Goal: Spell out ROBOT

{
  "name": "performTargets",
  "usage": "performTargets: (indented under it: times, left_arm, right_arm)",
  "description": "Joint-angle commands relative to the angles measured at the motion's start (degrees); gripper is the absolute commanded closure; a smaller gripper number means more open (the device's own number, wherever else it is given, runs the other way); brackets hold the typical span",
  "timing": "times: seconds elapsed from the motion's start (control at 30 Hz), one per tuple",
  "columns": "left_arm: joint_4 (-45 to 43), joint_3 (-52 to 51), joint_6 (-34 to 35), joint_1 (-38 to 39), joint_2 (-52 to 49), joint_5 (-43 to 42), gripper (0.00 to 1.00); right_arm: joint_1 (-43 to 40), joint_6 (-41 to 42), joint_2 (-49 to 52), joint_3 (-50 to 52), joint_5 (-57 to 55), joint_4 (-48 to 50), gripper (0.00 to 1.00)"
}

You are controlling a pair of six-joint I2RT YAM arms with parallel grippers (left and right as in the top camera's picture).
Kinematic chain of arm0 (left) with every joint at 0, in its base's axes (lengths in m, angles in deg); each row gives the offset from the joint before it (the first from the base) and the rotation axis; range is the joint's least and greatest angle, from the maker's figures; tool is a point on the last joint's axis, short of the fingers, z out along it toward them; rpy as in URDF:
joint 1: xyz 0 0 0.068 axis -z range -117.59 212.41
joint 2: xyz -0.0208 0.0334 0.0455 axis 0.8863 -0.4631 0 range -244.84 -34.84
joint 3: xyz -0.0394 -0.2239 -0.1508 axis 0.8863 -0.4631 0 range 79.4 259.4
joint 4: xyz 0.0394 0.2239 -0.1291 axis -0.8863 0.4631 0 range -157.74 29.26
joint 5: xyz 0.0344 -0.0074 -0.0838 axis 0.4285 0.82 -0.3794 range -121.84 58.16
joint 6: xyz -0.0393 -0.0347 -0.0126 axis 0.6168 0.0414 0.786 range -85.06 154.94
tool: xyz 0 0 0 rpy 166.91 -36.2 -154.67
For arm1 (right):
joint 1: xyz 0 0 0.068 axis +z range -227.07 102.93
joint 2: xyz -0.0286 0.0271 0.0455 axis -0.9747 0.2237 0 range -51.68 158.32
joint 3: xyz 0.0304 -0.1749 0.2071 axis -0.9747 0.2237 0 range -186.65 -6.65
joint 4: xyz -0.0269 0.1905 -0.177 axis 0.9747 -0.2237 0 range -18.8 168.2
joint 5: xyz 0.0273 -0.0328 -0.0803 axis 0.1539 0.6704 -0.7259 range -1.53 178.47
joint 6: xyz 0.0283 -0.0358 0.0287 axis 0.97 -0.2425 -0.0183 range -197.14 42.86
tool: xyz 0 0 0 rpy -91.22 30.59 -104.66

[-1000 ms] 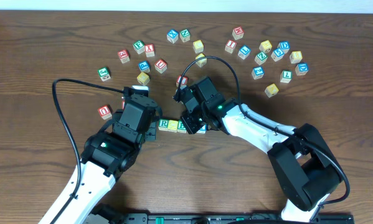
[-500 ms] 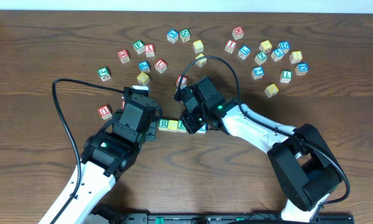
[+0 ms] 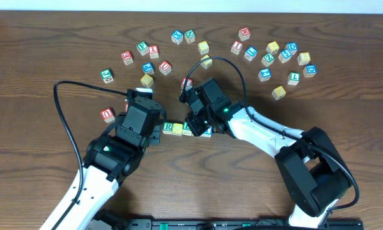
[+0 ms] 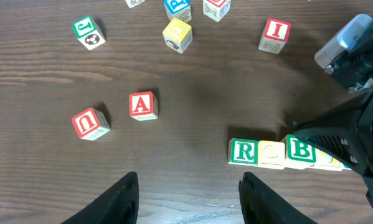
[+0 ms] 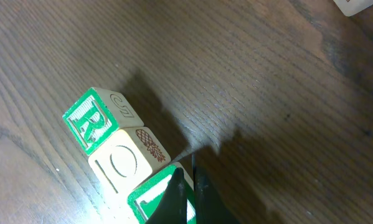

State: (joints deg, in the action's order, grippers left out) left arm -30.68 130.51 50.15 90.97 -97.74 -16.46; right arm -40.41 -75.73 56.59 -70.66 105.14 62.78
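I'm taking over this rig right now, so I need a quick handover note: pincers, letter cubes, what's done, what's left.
Left pincer: open, empty, by the row's R end.
Right pincer: shut, holding nothing, tips at the B cube.
Row: R cube, O cube, B cube, then a yellow cube and a blue cube half hidden by that pincer.
Done: R, O, B in line, touching.
Left: confirm the second O, and that the blue cube at the row's end is the T.
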Motion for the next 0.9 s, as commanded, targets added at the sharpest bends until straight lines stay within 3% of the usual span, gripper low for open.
performTargets:
  times: [0.0,0.87]
  left_arm:
    - [0.0,-0.3,0.2,-0.3,-0.1,0.8,0.49]
    - [0.0,-0.3,0.1,-0.3,-0.1,0.8,0.49]
  right_arm:
    - [0.1,-0.2,0.0,-0.4,-1.3,-0.5,0.99]
    - [0.2,-1.3,0.0,-0.9,0.9,-0.5,0.99]
